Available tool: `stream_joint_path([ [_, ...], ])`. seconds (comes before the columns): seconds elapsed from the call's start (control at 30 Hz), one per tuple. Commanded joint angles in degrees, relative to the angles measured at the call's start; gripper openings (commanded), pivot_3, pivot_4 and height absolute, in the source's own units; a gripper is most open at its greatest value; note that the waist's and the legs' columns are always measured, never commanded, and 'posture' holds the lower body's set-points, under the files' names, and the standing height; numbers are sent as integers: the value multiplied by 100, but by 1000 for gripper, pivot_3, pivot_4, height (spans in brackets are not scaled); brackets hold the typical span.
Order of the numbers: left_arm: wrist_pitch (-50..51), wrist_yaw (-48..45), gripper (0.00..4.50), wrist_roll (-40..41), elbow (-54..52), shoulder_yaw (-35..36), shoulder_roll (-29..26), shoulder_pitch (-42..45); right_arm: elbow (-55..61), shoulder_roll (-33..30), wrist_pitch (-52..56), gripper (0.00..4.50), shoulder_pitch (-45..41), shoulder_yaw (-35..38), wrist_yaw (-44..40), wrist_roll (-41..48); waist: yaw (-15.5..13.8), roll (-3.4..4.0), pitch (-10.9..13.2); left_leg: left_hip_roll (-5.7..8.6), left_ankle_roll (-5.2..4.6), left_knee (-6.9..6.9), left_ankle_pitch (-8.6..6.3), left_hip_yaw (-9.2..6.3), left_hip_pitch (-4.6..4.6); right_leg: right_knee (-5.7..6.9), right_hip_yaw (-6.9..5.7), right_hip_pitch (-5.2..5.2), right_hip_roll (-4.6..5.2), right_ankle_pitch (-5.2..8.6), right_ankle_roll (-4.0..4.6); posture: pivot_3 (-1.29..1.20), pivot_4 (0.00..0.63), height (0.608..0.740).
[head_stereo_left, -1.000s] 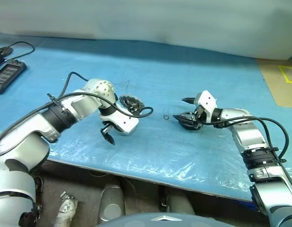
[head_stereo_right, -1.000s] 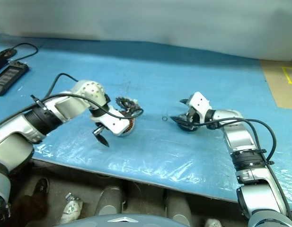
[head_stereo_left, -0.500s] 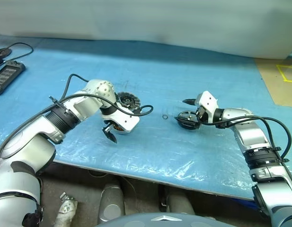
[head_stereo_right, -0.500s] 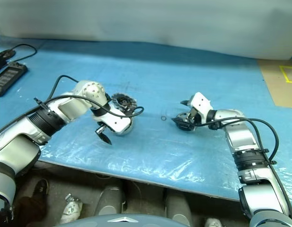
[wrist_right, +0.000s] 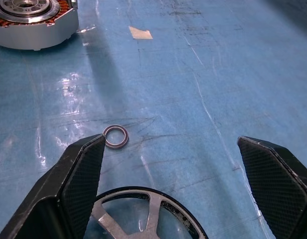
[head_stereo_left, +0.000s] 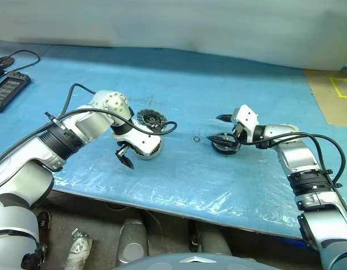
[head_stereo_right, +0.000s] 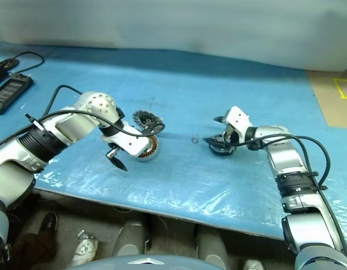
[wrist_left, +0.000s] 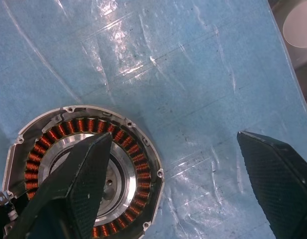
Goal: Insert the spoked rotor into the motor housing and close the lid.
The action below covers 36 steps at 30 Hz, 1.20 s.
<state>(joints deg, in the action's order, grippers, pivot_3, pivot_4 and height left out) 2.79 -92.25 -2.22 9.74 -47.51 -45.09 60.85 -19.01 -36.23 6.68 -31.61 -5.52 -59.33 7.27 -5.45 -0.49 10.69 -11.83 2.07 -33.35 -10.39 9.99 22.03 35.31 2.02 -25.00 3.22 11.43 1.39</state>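
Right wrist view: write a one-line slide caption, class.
Open right gripper poised over the spoked rotor, a small ring ahead and the motor housing beyond on blue sheeting.

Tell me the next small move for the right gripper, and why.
Probably lower the right gripper to the spoked rotor. Its fingers stand wide open above the rotor, and the rotor lies on the blue table, apart from the motor housing under the open left gripper. It must be gripped before insertion.

My left end effector [head_stereo_left: 127, 158] hangs open beside the copper-wound round motor housing [head_stereo_left: 148, 147]; right end effector [head_stereo_left: 218, 127] open above black-rimmed spoked rotor [head_stereo_left: 225, 142].
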Motion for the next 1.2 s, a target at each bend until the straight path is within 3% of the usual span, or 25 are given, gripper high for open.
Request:
stream_joint_path([
  [0.03, -163, -15, 4259, -346, 259, 108, 178, -44, 33, -2, -112, 4500, -153, 17, -51, -13, 0, 0, 0, 0, 0, 0, 0, 0, 0, 0, 0, 0, 0, 0, 0, 0, 150, 740],
  [0.37, -430, -24, 4259, -790, 718, 320, 383, -164, 76, -39, -87, 4500, -127, 16, -113, -31, 2, 1, -1, 1, -2, -1, 2, 0, -6, 5, 0, 6, 4, 0, 0, 0, 150, 740],
  [0.87, 288, -24, 4259, -135, -27, 557, 116, -90, -75, 37, -135, 4500, -207, -65, -195, -84, 1, 1, -1, 0, -1, -2, 8, 0, 4, 9, -2, -4, 6, 2, 3, 0, 150, 740],
  [1.2, -251, 216, 4259, -933, 961, 673, 459, -25, -135, 45, -185, 4500, -222, -132, -206, -119, 7, 1, -1, 0, -1, -1, 8, 0, 3, 10, -4, -3, 6, 3, 5, 0, 150, 740],
])
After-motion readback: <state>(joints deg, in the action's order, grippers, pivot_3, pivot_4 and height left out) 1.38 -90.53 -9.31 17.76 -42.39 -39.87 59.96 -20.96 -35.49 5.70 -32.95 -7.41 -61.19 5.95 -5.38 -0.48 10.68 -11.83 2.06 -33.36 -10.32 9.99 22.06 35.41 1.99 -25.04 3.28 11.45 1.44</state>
